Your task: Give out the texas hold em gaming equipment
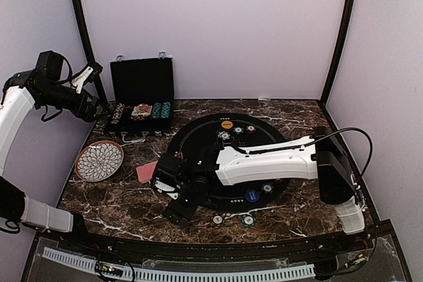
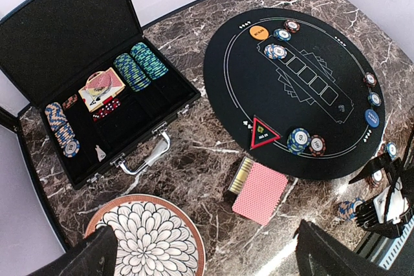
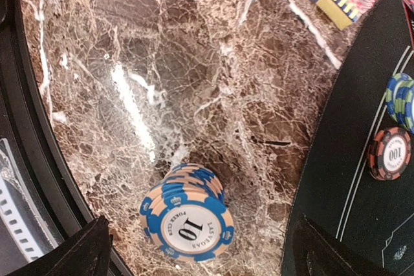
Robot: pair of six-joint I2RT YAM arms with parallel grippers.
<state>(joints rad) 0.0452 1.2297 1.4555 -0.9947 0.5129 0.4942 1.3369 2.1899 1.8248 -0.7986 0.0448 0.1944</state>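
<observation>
Item: poker set, partly laid out, located by the round black mat (image 1: pixel 198 138). Chip stack (image 3: pixel 187 221), blue and white: on the marble table (image 3: pixel 194 63) just off the mat's near-left rim, standing roughly upright, top face up and marked 10. The mark reads only in the right wrist view. The overhead view hides the stack under the arm. Right claw (image 3: pixel 200 237): spread wide around the stack, which sits between the fingers (image 3: pixel 84 250) and touches neither; nothing held. Card deck (image 2: pixel 260 192): flat, red back up, just off the mat's left rim, long axis pointing at the mat, one short end nearest it. Orange disc (image 2: pixel 259 31): on the mat's far edge. Blue disc (image 2: pixel 372 117): on its near edge. Two loose chips (image 1: pixel 217 219) lie just outside the near rim. Black case (image 2: pixel 97 88): open, far-left of the mat. Its rows of chips and cards show clearly only in the left wrist view. That view also bares the mat's printed row of boxes, which the right arm covers from overhead. Plate (image 2: pixel 149 237): left of the mat, beyond the deck. Left claw (image 2: pixel 207 237): high above the plate side, fully spread, empty.
</observation>
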